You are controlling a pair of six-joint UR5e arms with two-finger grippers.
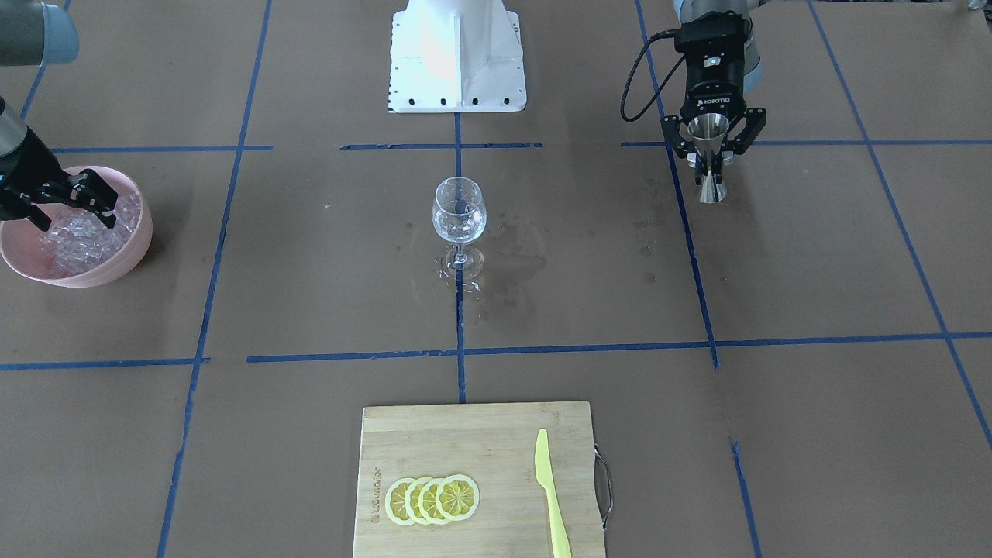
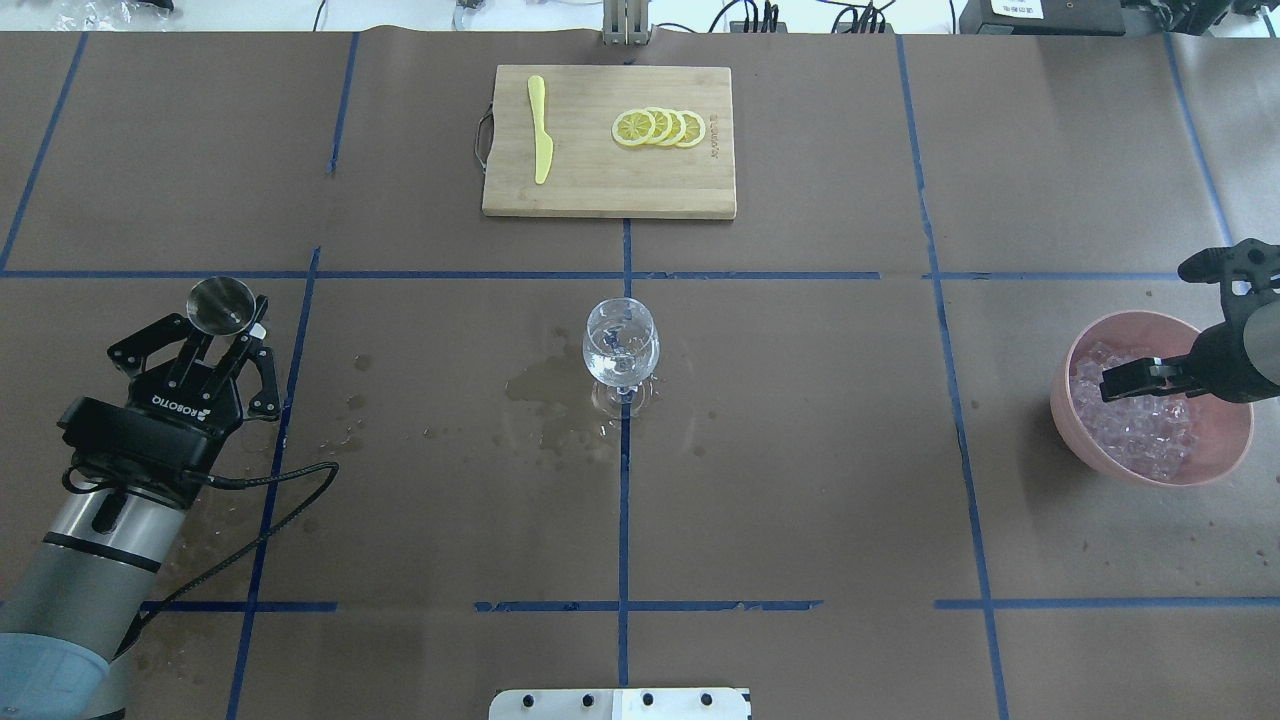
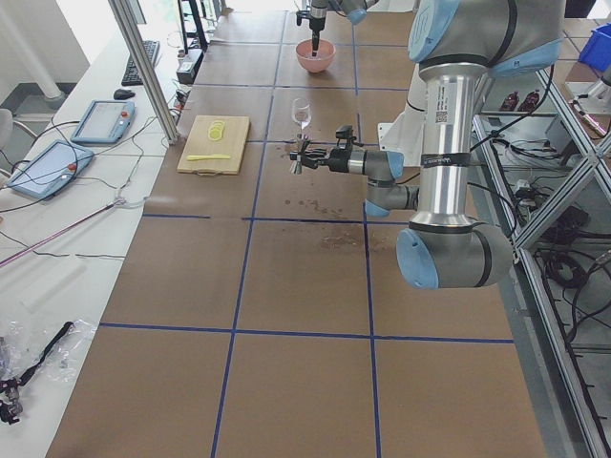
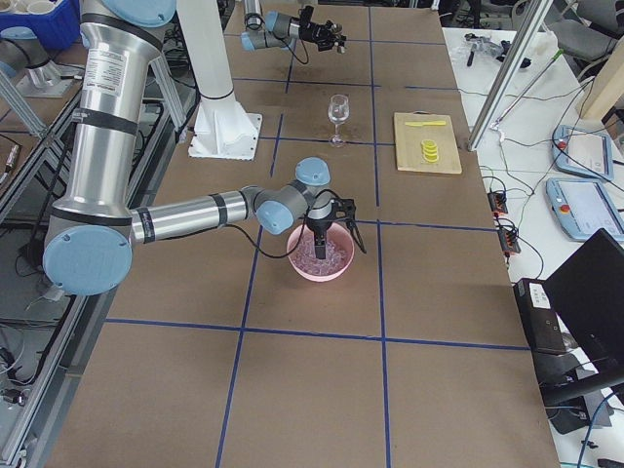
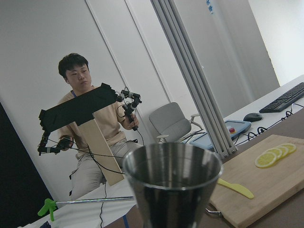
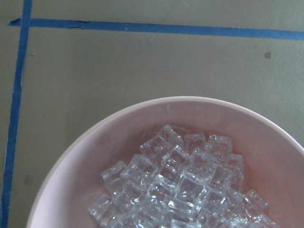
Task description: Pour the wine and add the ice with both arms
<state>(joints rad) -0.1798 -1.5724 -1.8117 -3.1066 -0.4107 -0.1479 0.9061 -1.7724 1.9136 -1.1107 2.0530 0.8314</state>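
Note:
A clear wine glass stands upright at the table's middle with a little clear wine in its bowl. My left gripper is shut on a steel jigger, held upright well away from the glass. I cannot tell whether the jigger holds liquid. My right gripper is open, its fingers spread over the ice cubes in a pink bowl. One finger reaches down among the cubes.
A wet patch surrounds the glass's foot. A wooden cutting board carries lemon slices and a yellow knife. The white robot base stands behind the glass. A person sits in the left wrist view.

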